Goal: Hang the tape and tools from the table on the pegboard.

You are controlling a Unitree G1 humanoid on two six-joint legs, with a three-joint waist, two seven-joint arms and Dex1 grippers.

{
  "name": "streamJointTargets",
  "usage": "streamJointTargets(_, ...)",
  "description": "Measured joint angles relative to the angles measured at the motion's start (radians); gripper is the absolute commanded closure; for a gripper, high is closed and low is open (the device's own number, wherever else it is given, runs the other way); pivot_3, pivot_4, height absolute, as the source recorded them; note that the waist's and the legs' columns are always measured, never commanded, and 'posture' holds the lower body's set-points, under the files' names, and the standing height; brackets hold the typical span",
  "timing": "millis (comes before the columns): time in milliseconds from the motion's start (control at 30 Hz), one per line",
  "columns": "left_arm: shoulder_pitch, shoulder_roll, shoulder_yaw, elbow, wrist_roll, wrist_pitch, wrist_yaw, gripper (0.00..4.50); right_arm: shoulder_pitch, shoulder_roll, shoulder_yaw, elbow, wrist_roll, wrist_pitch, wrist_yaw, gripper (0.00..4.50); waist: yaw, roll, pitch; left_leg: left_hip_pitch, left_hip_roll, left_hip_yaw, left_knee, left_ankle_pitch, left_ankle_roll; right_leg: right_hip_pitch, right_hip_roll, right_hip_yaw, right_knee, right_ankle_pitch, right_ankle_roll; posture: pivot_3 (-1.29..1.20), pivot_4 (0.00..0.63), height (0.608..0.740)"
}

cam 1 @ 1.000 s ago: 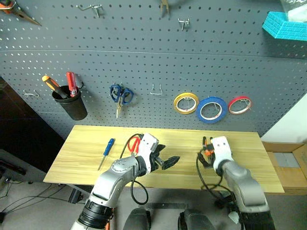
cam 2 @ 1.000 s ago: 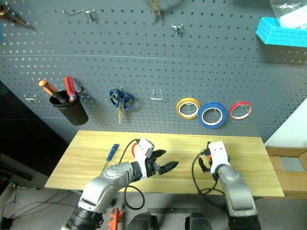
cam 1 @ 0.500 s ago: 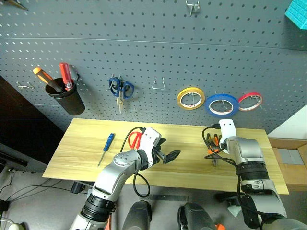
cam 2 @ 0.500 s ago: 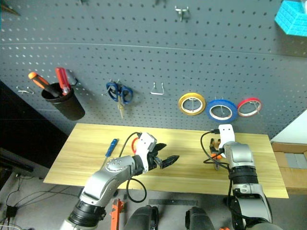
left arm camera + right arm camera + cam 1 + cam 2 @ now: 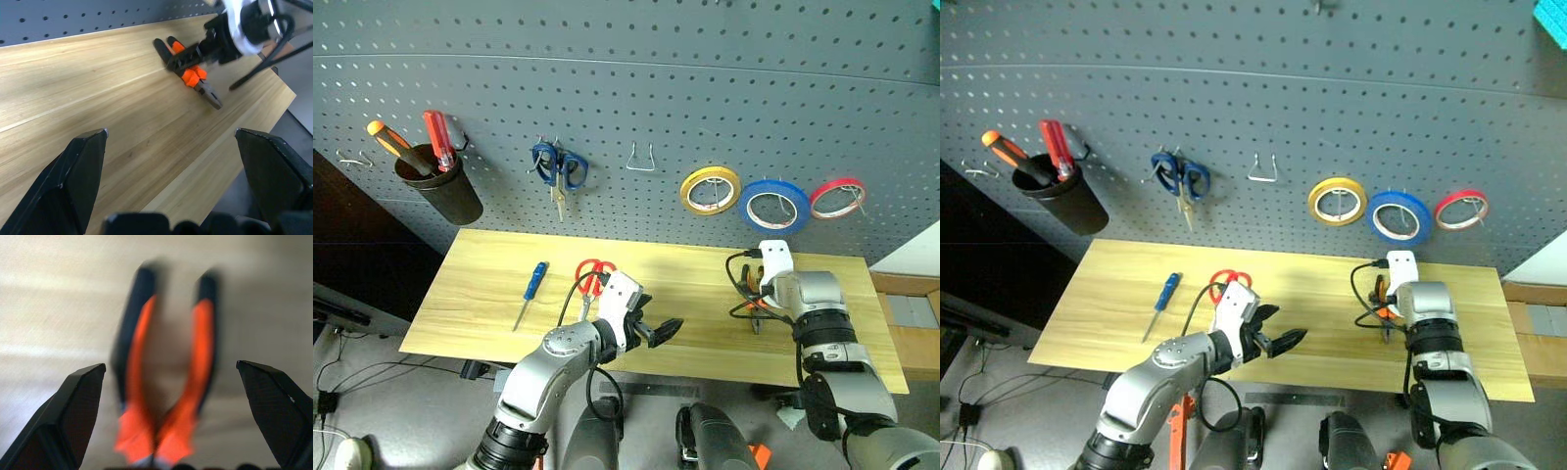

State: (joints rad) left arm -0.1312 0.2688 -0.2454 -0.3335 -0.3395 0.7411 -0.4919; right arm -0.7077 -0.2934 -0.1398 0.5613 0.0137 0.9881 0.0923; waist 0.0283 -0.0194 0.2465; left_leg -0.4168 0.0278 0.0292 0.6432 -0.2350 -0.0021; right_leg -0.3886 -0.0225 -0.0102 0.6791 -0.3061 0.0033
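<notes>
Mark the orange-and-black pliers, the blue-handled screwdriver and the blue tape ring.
orange-and-black pliers [image 5: 193, 76], left wrist view, on the orange joint.
blue-handled screwdriver [image 5: 537, 276], left eye view, on the blue handle.
blue tape ring [image 5: 752, 199], left eye view, on the blue band.

Red-handled scissors [image 5: 593, 273] (beside the blue-handled screwdriver [image 5: 531, 291]) lie on the table [image 5: 705, 294].

We see a dark grey pegboard [image 5: 607, 88] dotted with a regular grid of small holes. On it hang a yellow ring [image 5: 710, 189], a blue tape ring [image 5: 775, 205] with a white inner rim, a red ring [image 5: 837, 197] and blue-handled scissors [image 5: 558, 168]. The tabletop [image 5: 489, 313] is pale yellow wood grain. Pliers [image 5: 188, 68] are orange and black; the scissors [image 5: 595, 272] red-handled; the screwdriver [image 5: 534, 285] blue-handled.
</notes>
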Motion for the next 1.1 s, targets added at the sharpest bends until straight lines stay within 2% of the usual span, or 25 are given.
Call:
streamJointTargets(233, -0.010, -0.004, 0.013, 0.000, 0.000, 0.000, 0.001, 0.00, -0.029, -0.006, -0.008, 0.099, 0.011, -0.022, -0.017, 0.03, 0.000, 0.000, 0.001, 0.000, 0.000, 0.000, 0.000, 0.000, -0.001, 0.000, 0.000, 0.000, 0.000, 0.000, 0.000, 0.20, 0.289, 0.740)
streamJointTargets(567, -0.002, 0.003, 0.017, -0.025, -0.014, 0.027, 0.002, 0.00, -0.135, 0.006, -0.114, 0.307, 0.060, -0.078, -0.085, 0.03, 0.000, -0.006, 0.004, 0.001, 0.001, 0.000, 0.000, 0.000, -0.002, 0.001, 0.000, 0.000, 0.000, 0.000, 0.001, 0.23, 0.295, 0.740)
streamJointTargets(667, 0.003, 0.003, 0.017, -0.031, -0.014, 0.036, 0.004, 0.00, -0.148, 0.002, -0.132, 0.347, 0.080, -0.103, -0.094, 0.60, 0.001, -0.008, 0.006, 0.001, 0.001, 0.000, 0.000, 0.000, -0.002, 0.001, 0.000, 0.000, 0.000, 0.000, 0.001, 0.23, 0.297, 0.740)
streamJointTargets(767, 0.003, 0.003, 0.017, -0.037, -0.014, 0.038, 0.006, 0.00, -0.159, 0.000, -0.135, 0.371, 0.088, -0.124, -0.096, 1.50, 0.003, -0.009, 0.006, 0.001, 0.001, 0.000, 0.000, 0.000, -0.002, 0.001, 0.000, 0.000, 0.000, 0.000, 0.001, 0.23, 0.292, 0.740)
streamJointTargets(1000, -0.007, 0.000, 0.017, -0.044, -0.015, 0.039, 0.008, 0.00, -0.169, -0.005, -0.125, 0.394, 0.087, -0.141, -0.099, 1.53, 0.006, -0.009, 0.006, 0.001, 0.001, 0.000, 0.000, 0.001, -0.002, 0.001, 0.000, 0.000, 0.000, 0.000, 0.001, 0.21, 0.275, 0.740)
streamJointTargets(1100, -0.008, -0.003, 0.017, -0.044, -0.022, 0.037, -0.003, 0.00, -0.124, -0.014, -0.044, 0.318, 0.063, -0.153, -0.047, 1.53, 0.006, -0.009, 0.006, 0.001, 0.001, 0.000, -0.001, 0.000, -0.003, 0.001, 0.000, 0.000, -0.001, 0.000, 0.001, 0.21, 0.265, 0.740)
